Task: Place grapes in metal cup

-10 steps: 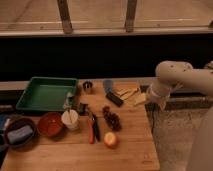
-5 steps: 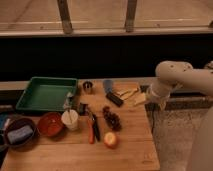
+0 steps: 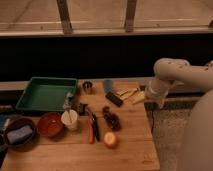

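Clustering dark reddish, the grapes [image 3: 112, 120] lie on the table [image 3: 131, 151]; pincer [image 3: 146, 97] at its right edge, state untellable.

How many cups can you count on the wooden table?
3: the metal cup right of the green tray, a white cup beside the red bowl, and a blue cup at the table's back. None looks hidden. The hand is at the right edge of the table.

Green tray [image 3: 31, 103] at the counter [image 3: 131, 146] back left, red bowl [image 3: 49, 116] and white cup [image 3: 70, 120] before it, apple [image 3: 111, 140] nearer the front.
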Motion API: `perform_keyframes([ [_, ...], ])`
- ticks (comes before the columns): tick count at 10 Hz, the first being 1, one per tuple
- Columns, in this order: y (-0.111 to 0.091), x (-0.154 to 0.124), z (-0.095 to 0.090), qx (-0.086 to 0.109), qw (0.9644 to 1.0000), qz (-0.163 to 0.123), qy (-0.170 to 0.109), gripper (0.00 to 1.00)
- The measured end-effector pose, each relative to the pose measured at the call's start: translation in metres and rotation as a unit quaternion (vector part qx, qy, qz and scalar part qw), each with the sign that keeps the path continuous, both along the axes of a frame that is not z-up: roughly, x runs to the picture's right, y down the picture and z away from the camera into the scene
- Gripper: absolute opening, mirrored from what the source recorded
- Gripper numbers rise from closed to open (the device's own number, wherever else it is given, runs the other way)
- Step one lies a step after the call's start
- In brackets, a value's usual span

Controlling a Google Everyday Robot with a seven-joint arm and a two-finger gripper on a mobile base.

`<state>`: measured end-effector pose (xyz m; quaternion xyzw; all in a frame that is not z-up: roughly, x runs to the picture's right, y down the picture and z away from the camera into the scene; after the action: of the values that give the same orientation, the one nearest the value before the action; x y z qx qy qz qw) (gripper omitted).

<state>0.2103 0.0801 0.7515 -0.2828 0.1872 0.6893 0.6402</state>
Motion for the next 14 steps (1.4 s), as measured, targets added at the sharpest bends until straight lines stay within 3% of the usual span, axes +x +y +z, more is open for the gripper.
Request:
perform_keyframes([
  [2, -0.016, -0.035, 0.012, -0.008, 0.9994, -0.025, -0.023, 0.8],
  [4, -0.023, -0.073, 0.018, -0.002, 0.9974, -0.052, -0.05, 0.8],
  [7, -0.001, -0.116, 0.005, 0.017, 0.9931, -0.077, -0.087, 0.8],
  [9, 0.03, -0.133, -0.017, 0.04, 0.9859, -0.095, -0.132, 0.8],
  [14, 0.042, -0.145, -0.019, 0.038, 0.9807, -0.113, -0.155, 0.8],
])
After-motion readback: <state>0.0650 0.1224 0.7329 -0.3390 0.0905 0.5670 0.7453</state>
